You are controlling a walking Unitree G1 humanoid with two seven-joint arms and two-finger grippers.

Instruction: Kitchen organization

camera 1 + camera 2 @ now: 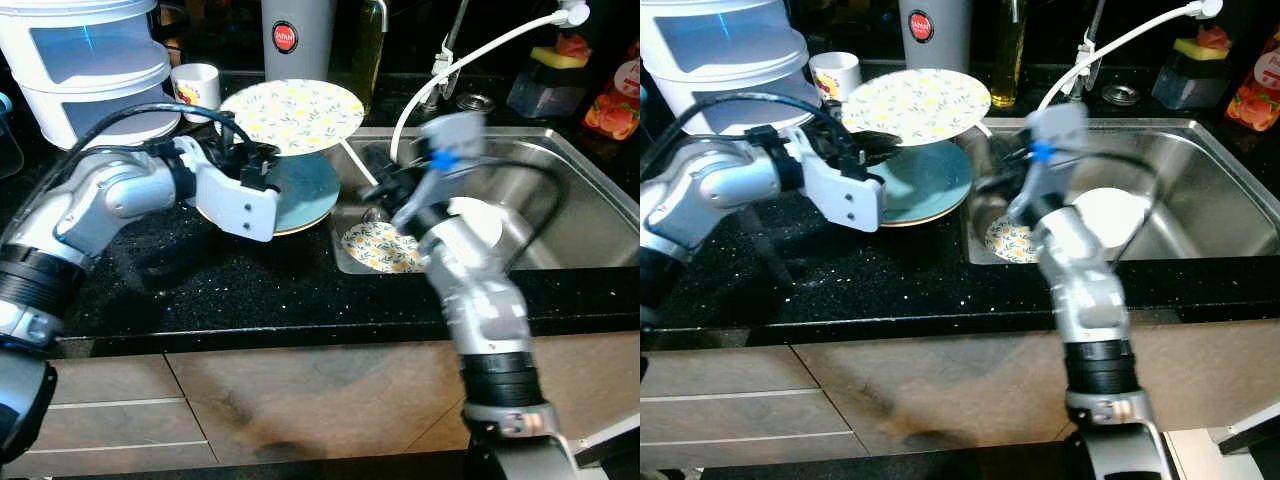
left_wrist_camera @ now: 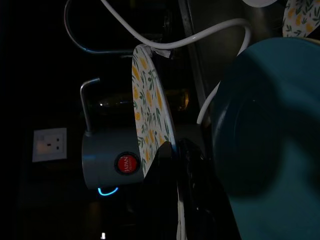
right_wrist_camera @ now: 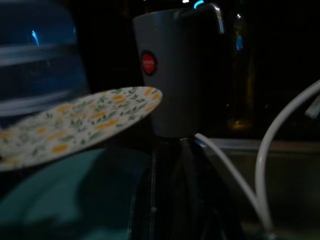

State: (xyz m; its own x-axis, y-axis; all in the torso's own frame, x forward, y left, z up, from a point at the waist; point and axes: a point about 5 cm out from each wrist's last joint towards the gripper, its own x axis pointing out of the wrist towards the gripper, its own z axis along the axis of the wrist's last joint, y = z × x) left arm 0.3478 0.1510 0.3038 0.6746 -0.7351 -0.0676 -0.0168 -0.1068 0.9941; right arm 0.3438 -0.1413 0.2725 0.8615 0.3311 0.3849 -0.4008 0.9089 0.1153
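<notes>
A: Left end effector is clamped on the near edge of the floral plate, holding it lifted and tilted above the teal plate.

B: And the teal one?

A: It lies flat on the black speckled bench, just beside the rim of the steel sink. The floral plate overlaps it from behind without visibly touching it.

B: Where is the right end effector?

A: Right end effector reaches over the left side of the sink, close to the teal plate's edge. That arm is blurred, so I cannot tell whether its fingers are parted or closed.

B: Anything inside the basin?

A: A second floral plate lies at the bottom on the left, and a white dish sits further right, partly hidden by the right arm. A white hose arcs over the basin.

B: What stands along the back?

A: A grey kettle with a round red badge sits directly behind the lifted plate. To its left are a small white mug and a stacked white container with translucent blue panels. An oil bottle stands right of the kettle. In the far right corner, a yellow sponge rests on a dark holder beside a red bottle.
</notes>
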